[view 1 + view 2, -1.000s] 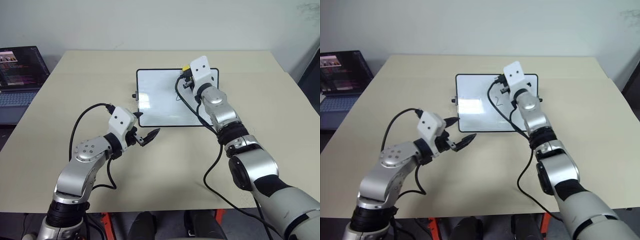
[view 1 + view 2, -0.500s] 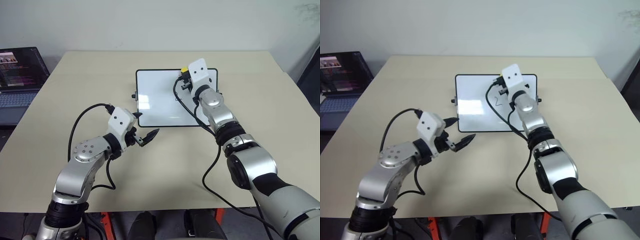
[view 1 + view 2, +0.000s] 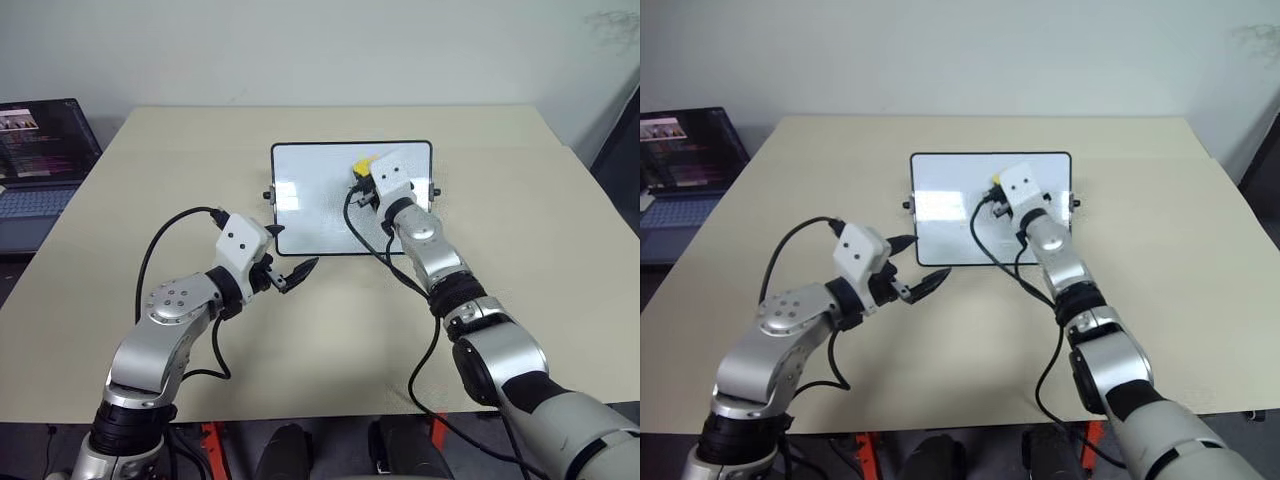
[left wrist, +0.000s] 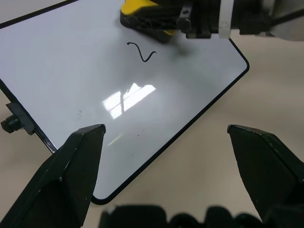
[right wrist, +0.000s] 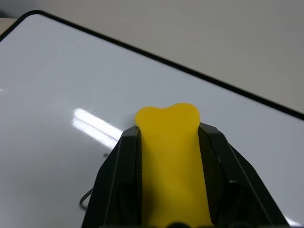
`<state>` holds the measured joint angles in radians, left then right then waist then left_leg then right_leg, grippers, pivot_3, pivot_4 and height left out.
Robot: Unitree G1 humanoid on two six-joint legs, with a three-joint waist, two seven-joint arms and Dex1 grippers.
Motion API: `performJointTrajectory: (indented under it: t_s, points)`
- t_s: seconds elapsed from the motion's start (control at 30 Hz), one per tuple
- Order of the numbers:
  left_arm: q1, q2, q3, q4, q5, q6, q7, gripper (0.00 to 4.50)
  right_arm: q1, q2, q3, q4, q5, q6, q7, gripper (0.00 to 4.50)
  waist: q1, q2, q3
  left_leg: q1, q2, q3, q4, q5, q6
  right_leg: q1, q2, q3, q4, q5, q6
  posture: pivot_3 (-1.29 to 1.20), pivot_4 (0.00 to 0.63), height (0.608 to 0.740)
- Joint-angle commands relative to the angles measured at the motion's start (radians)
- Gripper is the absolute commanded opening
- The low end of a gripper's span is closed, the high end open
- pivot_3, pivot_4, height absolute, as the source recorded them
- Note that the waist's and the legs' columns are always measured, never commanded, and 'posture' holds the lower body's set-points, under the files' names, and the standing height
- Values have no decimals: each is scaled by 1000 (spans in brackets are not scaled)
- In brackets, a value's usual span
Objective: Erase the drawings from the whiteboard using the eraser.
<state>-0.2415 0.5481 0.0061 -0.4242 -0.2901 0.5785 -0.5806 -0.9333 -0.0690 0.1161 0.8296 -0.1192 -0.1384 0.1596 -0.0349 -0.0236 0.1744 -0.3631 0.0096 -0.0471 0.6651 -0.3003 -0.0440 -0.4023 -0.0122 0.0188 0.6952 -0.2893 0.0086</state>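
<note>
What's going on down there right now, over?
Right gripper shut on the eraser, over the whiteboard. Left gripper open, off the board. One squiggle left beside the eraser. Nothing in the way.

A big tan table point(image 3: 520, 240) is seen — flat and wide. One whiteboard point(image 3: 310, 200) is laid flat on it, near the far middle, with a black frame. A laptop point(image 3: 40, 150) is seen off the table's left side — on what, cannot be told.

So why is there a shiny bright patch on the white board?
That is glare: a light reflecting off the glossy whiteboard. In the left wrist view it sits below the leftover squiggle; in the right wrist view it streaks beside the yellow eraser.
</note>
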Motion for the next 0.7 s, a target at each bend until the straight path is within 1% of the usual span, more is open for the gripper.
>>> performJointTrajectory:
  t_s: [0.03,0.4,0.7]
  points:
    - [-3,13,17,-44,-6,-6,0,4500,76,-3,28,-28,-22,74,31,1280,0,0,0,0,0,0,0,0,0,0,0,0,0,0,0,0,150,740]
    - [7,10,12,-57,-12,7,4,4500,194,-18,59,-181,-40,154,72,1280,1,-2,-1,0,0,-1,0,0,0,1,0,0,0,0,0,0,150,740]
    - [23,7,13,-71,-12,16,10,4500,259,-38,85,-274,-45,202,100,1280,1,-2,-1,1,0,-1,0,0,0,1,0,0,0,0,0,0,150,740]
